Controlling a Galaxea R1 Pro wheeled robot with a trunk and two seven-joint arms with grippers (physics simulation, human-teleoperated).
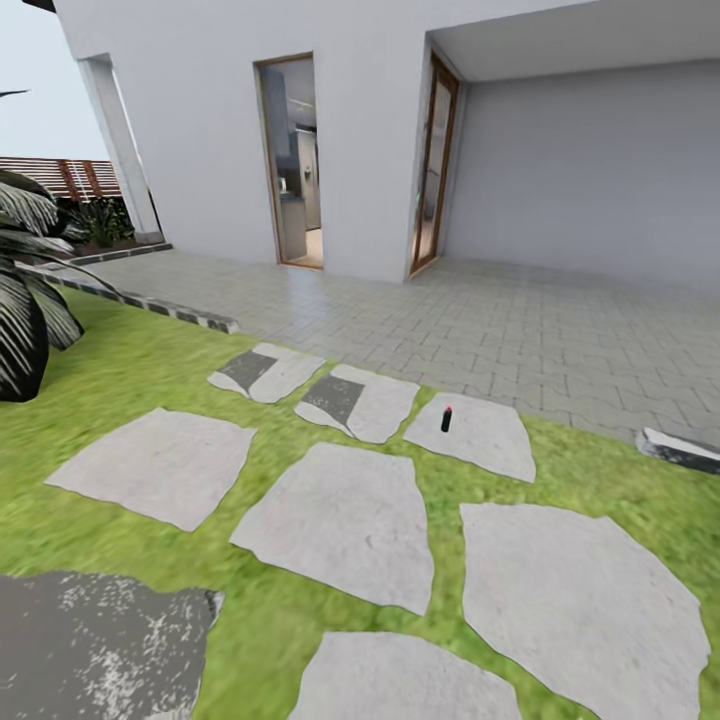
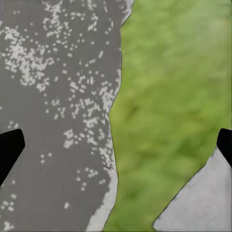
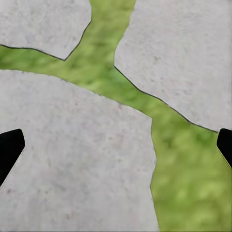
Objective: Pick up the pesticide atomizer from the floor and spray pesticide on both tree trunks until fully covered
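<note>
The approach step was in hand: the small dark red-capped pesticide atomizer (image 1: pixel 446 418) stood on a grey stepping stone (image 1: pixel 490 440), well ahead of both released, empty jaws; driving closer seemed next.

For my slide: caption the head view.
Small dark red-capped atomizer upright on a grey stepping stone, green lawn around.

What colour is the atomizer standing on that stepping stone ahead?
The atomizer has a dark, near-black body with a red top. The head view shows it best, though small.
</note>
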